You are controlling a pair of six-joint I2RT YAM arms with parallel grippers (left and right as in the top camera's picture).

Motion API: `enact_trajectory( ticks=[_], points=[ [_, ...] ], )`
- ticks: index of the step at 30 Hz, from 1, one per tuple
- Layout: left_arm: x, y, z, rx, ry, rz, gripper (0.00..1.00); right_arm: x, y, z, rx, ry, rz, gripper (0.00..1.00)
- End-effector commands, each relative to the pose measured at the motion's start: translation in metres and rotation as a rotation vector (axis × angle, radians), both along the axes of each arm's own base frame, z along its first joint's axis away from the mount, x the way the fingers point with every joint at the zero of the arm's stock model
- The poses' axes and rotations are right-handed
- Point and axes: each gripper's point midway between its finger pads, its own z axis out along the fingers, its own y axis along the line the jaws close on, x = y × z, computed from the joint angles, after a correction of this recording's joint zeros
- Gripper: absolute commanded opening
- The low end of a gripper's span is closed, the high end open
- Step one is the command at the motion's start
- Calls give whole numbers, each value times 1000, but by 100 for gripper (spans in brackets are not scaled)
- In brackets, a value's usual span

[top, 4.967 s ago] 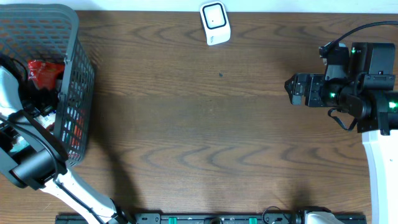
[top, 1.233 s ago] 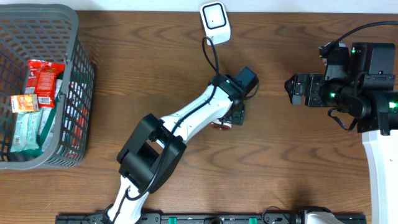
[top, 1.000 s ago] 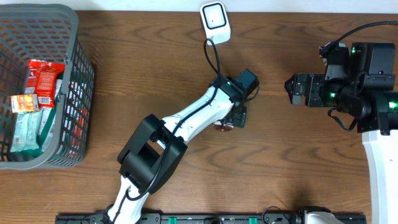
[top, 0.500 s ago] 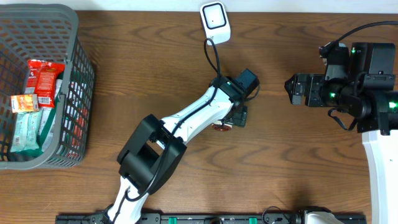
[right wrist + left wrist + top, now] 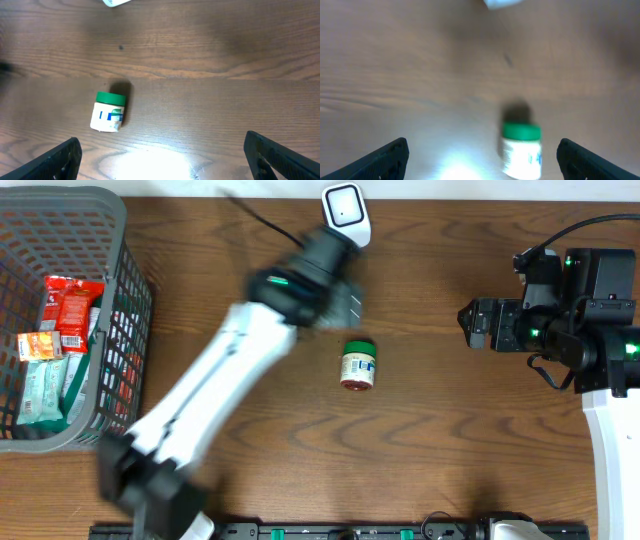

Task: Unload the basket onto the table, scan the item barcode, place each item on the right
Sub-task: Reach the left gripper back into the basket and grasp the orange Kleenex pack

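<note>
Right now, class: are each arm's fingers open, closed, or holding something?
Left fingers: open, holding nothing.
Right fingers: open, holding nothing.

left hand point(image 5: 342, 302) opened wider, drawn off the jar point(image 5: 357, 365) and swung back leftward, jar now lying uncovered

You see a dark brown wood-grain tabletop point(image 5: 450, 450) filling the overhead view — a thin pale strip point(image 5: 480, 188) runs along its far edge, a black rail point(image 5: 330, 531) along the near one. Both wrist views catch a bright glare point(image 5: 155, 167) on the wood.
</note>
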Motion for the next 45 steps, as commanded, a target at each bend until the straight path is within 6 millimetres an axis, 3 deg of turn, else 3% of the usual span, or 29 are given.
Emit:
enact_trajectory(
  ticks=[1, 5, 8, 12, 14, 16, 20, 23, 33, 40, 45],
  points=[
    [13, 87, 82, -9, -195, 145, 95, 1, 7, 8, 7, -20, 21, 99],
    [5, 197, 130, -18, -324, 411, 95, 1, 7, 8, 7, -20, 21, 99],
    [-13, 272, 147, 7, -372, 606, 95, 1, 7, 8, 7, -20, 21, 99],
    [-36, 349, 145, 75, -366, 783, 95, 1, 7, 8, 7, -20, 21, 99],
    [-47, 386, 131, 101, -317, 875, 95, 1, 7, 8, 7, -21, 21, 99],
    [-53, 410, 111, 108, -255, 935, 95, 1, 7, 8, 7, -20, 21, 99],
    [-55, 439, 67, 107, -128, 998, 95, 1, 7, 8, 7, -20, 21, 99],
    [-57, 449, 30, 99, -7, 1018, 95, 1, 7, 8, 7, -20, 21, 99],
    [-68, 450, -66, 62, 345, 1012, 96, 1, 7, 8, 7, -20, 21, 99],
    [-56, 434, -105, -25, 440, 914, 96, 1, 7, 8, 7, -20, 21, 99],
    [-46, 435, -115, -21, 433, 881, 96, 1, 7, 8, 7, -20, 21, 99]
  ],
)
